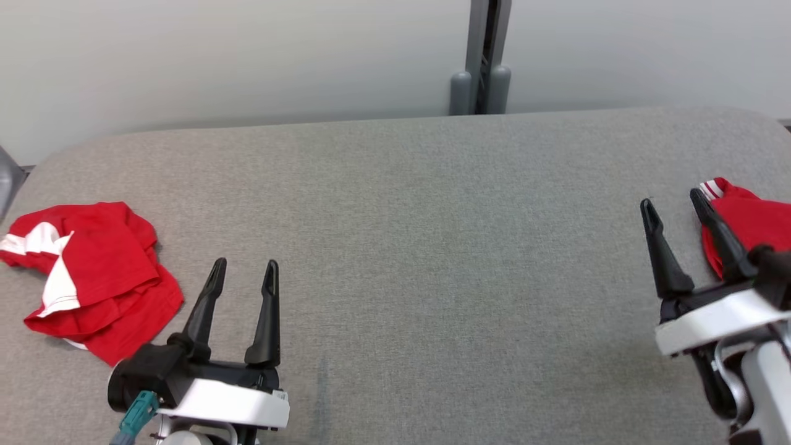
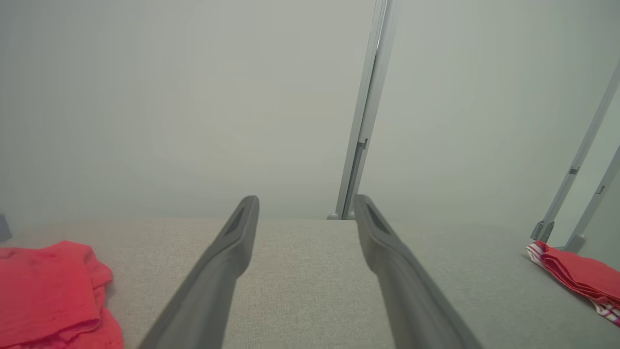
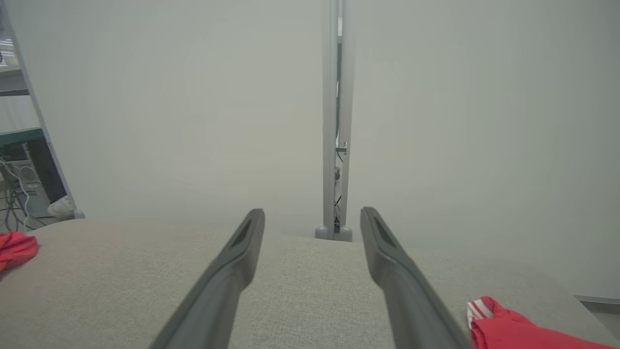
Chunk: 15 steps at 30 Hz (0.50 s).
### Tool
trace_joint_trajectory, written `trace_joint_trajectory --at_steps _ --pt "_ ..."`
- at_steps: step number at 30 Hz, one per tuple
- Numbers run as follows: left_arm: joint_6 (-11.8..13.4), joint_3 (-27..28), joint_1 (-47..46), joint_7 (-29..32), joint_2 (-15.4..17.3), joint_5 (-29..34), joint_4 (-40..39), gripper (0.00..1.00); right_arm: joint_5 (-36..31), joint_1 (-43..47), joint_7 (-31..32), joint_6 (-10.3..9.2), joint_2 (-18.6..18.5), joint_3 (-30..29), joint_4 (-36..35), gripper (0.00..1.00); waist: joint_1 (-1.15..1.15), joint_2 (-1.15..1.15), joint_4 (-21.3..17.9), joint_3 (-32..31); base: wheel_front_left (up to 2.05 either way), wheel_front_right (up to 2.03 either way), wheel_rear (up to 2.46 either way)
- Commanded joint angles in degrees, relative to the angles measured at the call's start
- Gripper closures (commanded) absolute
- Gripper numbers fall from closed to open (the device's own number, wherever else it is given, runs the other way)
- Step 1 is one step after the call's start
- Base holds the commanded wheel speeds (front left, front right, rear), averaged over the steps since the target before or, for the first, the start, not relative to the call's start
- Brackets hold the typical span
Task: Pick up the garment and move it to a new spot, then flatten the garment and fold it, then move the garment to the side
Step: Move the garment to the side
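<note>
Both arms reach low over the counter (image 1: 432, 247), long dark fingers pointing at its far edge. The left claw (image 1: 246, 266) stands wide and empty, as does the right claw (image 1: 672, 201). The crumpled red garment (image 1: 99, 272), soft cloth with white panels, lies at the counter's left end, just beside the left claw. A second red garment (image 1: 751, 216), white-striped, lies at the right end. The counter is coarse grey weave, round-cornered.

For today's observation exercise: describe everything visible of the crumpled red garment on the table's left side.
The crumpled red garment is soft-looking cloth with white panels. It lies bunched in loose folds on the grey fabric table, near its left edge. Only the table touches it; the open left gripper stands apart to its right.
</note>
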Motion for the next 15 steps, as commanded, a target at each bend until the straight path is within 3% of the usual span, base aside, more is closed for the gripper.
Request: trace_joint_trajectory --at_steps 1,4,9,15 --pt "0.2 0.2 0.5 0.0 0.2 0.0 0.0 0.0 -1.4 1.4 -0.2 -0.03 0.8 -1.4 -1.3 0.0 0.0 0.0 0.7 -0.7 0.0 0.0 0.0" --pt "1.2 0.2 1.6 0.0 0.2 -0.4 0.4 0.0 -7.1 5.8 -0.3 -0.03 4.3 -4.4 -5.3 0.0 0.0 0.0 1.0 -1.0 0.0 0.0 0.0" --pt "2.2 -0.7 2.8 0.0 0.2 1.0 0.7 0.0 -9.8 9.2 -0.3 -0.03 8.6 -7.3 -7.8 0.0 0.0 0.0 0.5 -1.1 0.0 0.0 0.0" --pt "3.0 -1.2 2.9 0.0 0.2 0.9 0.6 0.0 -10.8 10.2 -0.3 -0.03 10.1 -7.6 -8.4 0.0 0.0 0.0 0.2 -0.4 0.0 0.0 0.0"
